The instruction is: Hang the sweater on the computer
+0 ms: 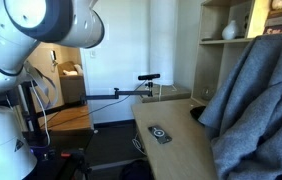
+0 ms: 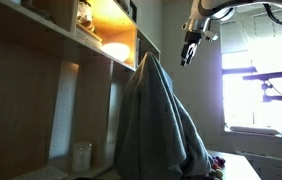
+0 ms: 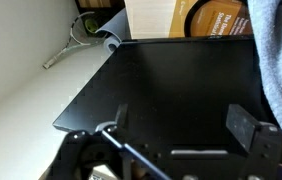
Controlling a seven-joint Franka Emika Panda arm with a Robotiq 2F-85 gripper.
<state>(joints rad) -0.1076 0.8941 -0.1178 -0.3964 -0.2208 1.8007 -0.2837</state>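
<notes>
Wrist view gives me the gripper [image 3: 179, 125] with jaws spread wide and empty above the black monitor [image 3: 171, 90], the grey-blue sweater [image 3: 281, 60] lying over one side edge of it, near one finger [image 3: 246, 125] but not touching. In an exterior view the sweater [image 2: 156, 120] drapes from the monitor's top edge. I judge the knit soft, floppy, light and apt to slide off the smooth frame, so I'd pinch a thick fold by that top edge.

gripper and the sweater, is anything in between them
Nothing. In an exterior view the open gripper hangs apart from the draped sweater, level with its top, and only empty air spans the gap.
</notes>
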